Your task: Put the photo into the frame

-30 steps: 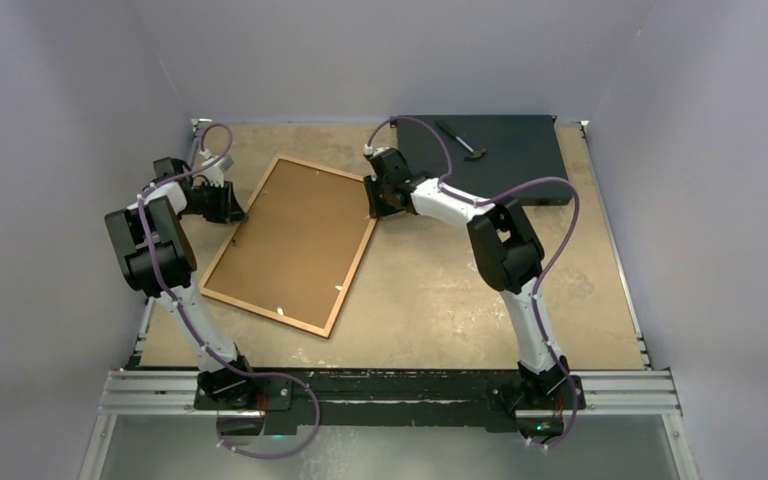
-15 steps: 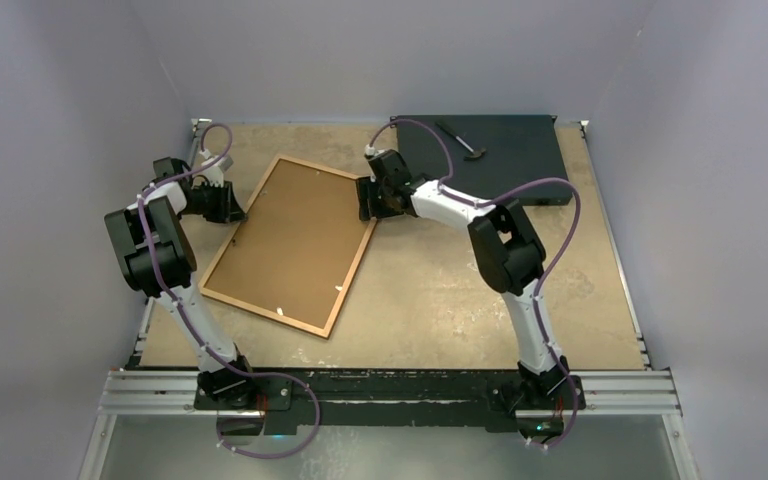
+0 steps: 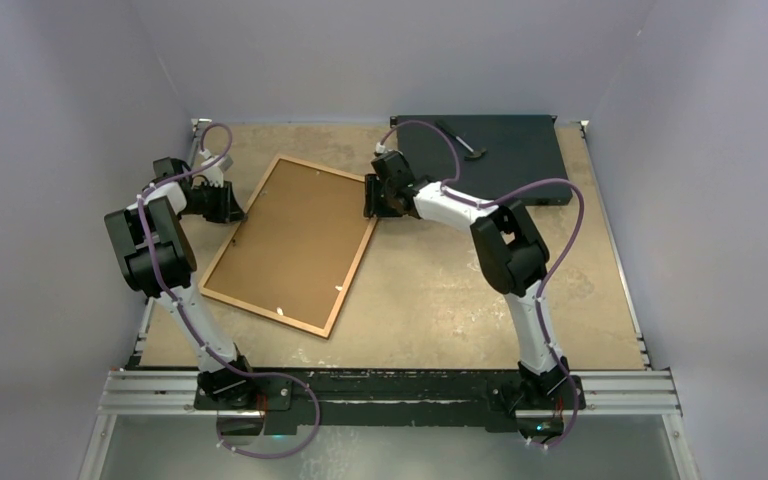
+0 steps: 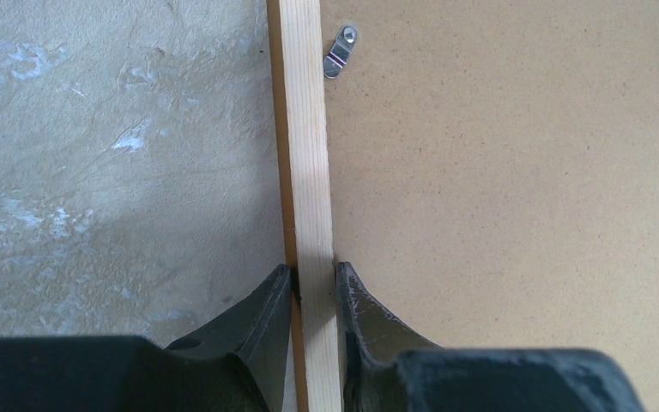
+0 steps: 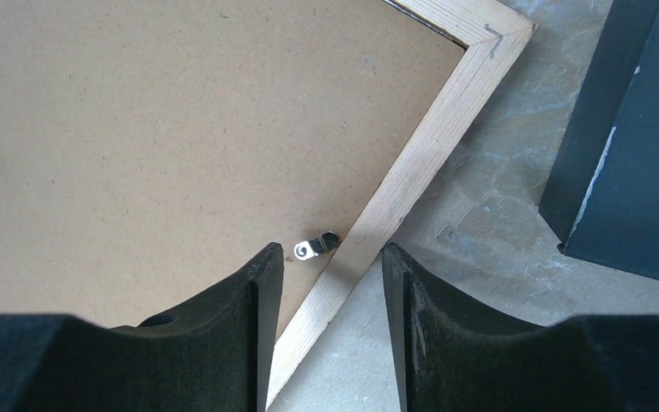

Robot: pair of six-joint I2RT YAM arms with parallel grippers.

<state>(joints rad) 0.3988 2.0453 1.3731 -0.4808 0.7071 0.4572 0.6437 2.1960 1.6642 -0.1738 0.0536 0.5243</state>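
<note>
The frame [image 3: 352, 275] lies face down on the table, tilted, with a brown hardboard backing sheet [image 3: 290, 240] filling it. My left gripper [image 4: 313, 273] is shut on the frame's left rail [image 4: 302, 129], one finger on each side of the pale wood. My right gripper [image 5: 333, 257] is open over the frame's right rail [image 5: 420, 163] near its far corner. A small metal turn clip [image 5: 316, 246] lies just ahead of its left fingertip. In the top view the left gripper [image 3: 238, 213] and right gripper [image 3: 372, 205] sit at opposite edges. The photo is out of view.
A flat black box [image 3: 500, 160] lies at the back right, close to the frame's far corner, with a small dark tool [image 3: 460, 138] on it. Another metal clip [image 4: 338, 51] sits by the left rail. The table has raised edges at both sides.
The right wrist has shifted slightly along the frame's right edge, towards the frame and then a little farther back. The left arm and the frame have not moved.
</note>
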